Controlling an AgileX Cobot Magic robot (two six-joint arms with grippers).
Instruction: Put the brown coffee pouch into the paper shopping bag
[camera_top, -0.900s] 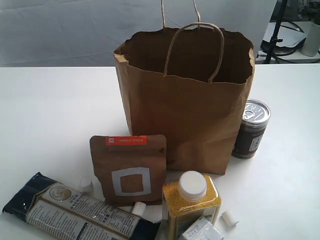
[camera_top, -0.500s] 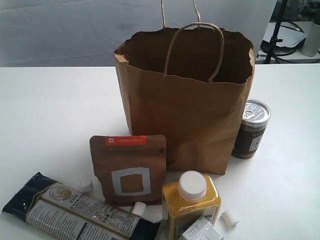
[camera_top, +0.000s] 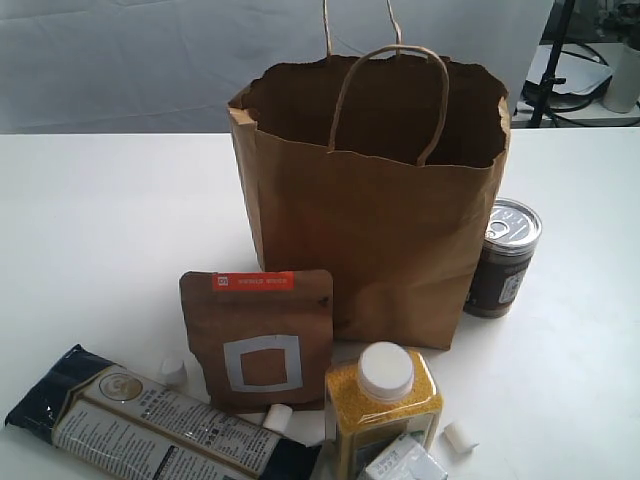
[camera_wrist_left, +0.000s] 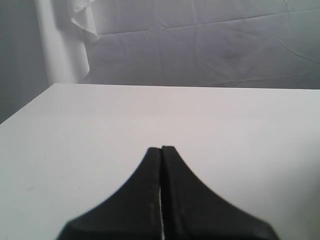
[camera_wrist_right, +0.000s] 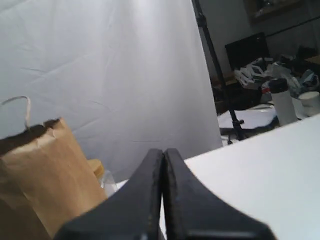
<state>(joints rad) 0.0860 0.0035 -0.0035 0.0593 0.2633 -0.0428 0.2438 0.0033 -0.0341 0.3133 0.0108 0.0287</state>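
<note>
The brown coffee pouch (camera_top: 258, 338) stands upright on the white table, just in front of the paper shopping bag (camera_top: 385, 240), with its orange-red strip and grey square facing the exterior camera. The bag stands open at the top, handles up; its side also shows in the right wrist view as the paper shopping bag (camera_wrist_right: 42, 175). My left gripper (camera_wrist_left: 161, 149) is shut with nothing in it, over bare table. My right gripper (camera_wrist_right: 163, 151) is shut and empty too, near the bag. Neither gripper shows in the exterior view.
A dark-blue-and-cream packet (camera_top: 150, 425) lies at the front left. A yellow jar with a white cap (camera_top: 382, 400) stands beside the pouch. A brown tin can (camera_top: 505, 258) stands right of the bag. Small white pieces (camera_top: 458, 436) lie scattered at the front.
</note>
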